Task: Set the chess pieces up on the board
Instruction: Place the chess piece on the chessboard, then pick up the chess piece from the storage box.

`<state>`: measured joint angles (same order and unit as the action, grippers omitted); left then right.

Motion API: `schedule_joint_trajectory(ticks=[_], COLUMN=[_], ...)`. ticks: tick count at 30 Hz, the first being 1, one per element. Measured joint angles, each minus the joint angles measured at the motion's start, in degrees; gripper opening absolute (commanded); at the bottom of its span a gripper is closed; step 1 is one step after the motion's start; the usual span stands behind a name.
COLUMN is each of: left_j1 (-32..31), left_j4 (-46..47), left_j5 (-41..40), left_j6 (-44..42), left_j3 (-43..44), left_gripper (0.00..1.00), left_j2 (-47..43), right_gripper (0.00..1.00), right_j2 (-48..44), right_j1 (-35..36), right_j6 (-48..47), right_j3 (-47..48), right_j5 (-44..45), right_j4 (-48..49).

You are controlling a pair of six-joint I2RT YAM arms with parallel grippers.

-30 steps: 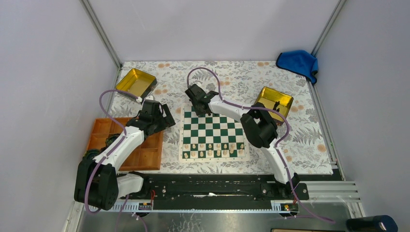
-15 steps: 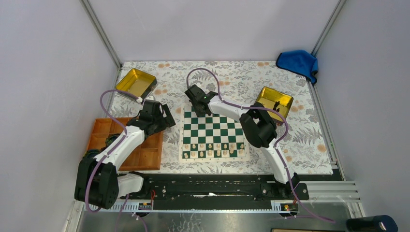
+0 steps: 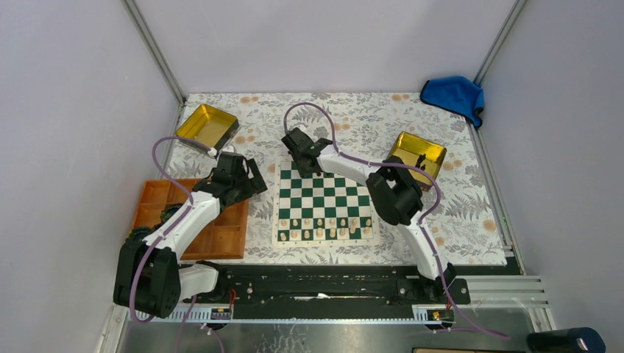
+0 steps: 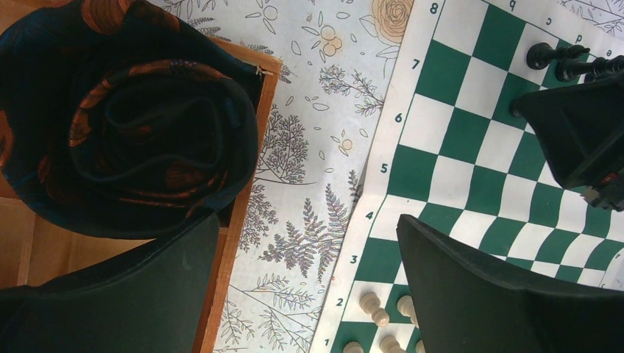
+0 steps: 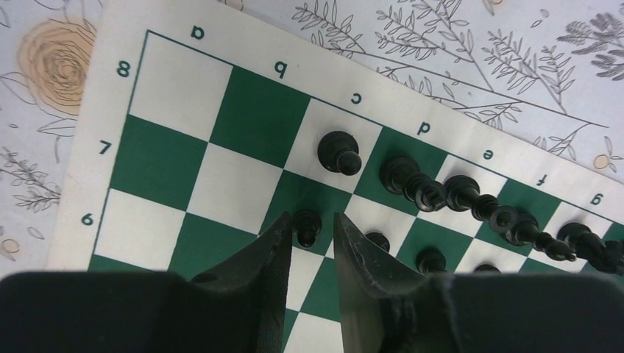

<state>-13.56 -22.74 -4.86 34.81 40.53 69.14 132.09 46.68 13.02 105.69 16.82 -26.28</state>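
Note:
The board (image 3: 324, 199) lies between the arms, and its a-file corner (image 5: 103, 110) shows in the right wrist view. Several black chess pieces (image 5: 412, 184) stand along row 8 from the c square rightward, with black pawns behind them on row 7. My right gripper (image 5: 312, 219) hangs over the far left part of the board (image 3: 302, 163). Its jaws are open on either side of a black pawn (image 5: 307, 226) that stands on a green row-7 square, with a small gap on each side. My left gripper (image 4: 307, 220) is wide open and empty above the tablecloth beside the board's left edge.
Cream pieces (image 3: 324, 228) fill the two near rows. An orange compartment tray (image 3: 158, 195) with a dark patterned cloth (image 4: 132, 125) sits left of the board. Gold tins stand at the back left (image 3: 207, 125) and right (image 3: 417, 153). A blue cloth (image 3: 452, 95) lies in the far right corner.
The right jaws have spread apart. Neither arm has visibly shifted.

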Motion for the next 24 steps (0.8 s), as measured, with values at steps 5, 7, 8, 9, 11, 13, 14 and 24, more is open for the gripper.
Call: schedule_joint_trajectory(ticks=[5,7,8,9,11,13,14,24], left_j1=[0.0,0.0,0.0,0.0,0.0,0.0,0.0,-0.2], left_j4=[0.0,-0.1,-0.1,-0.1,-0.1,-0.1,-0.1,0.0], left_j5=[0.0,0.0,0.0,0.0,0.0,0.0,0.0,0.4], left_j6=[0.0,0.0,0.0,0.0,0.0,0.0,0.0,0.0], left_j3=[0.1,0.3,0.4,0.6,0.9,1.2,1.2,2.4], left_gripper=[0.99,0.99,0.99,0.99,0.99,0.99,0.99,0.99], left_j2=[0.0,0.0,0.0,0.0,0.0,0.0,0.0,2.1], right_gripper=[0.33,0.33,0.33,0.33,0.33,0.34,0.33,0.34], right_j2=[-3.0,-5.1,-6.5,-8.1,-11.1,-14.2,-16.2,-30.9], right_j1=[0.0,0.0,0.0,0.0,0.0,-0.2,-0.4,-18.3], right_j6=[0.0,0.0,0.0,0.0,0.0,0.1,0.3,5.9], right_j3=[-0.3,-0.8,-1.1,-1.5,-2.5,-3.5,-4.3,-16.2], right_j5=[0.0,0.0,0.1,0.4,2.0,4.0,5.2,10.1], right_j4=[-0.4,-0.5,-0.6,-0.6,-0.6,-0.7,-0.7,-0.4])
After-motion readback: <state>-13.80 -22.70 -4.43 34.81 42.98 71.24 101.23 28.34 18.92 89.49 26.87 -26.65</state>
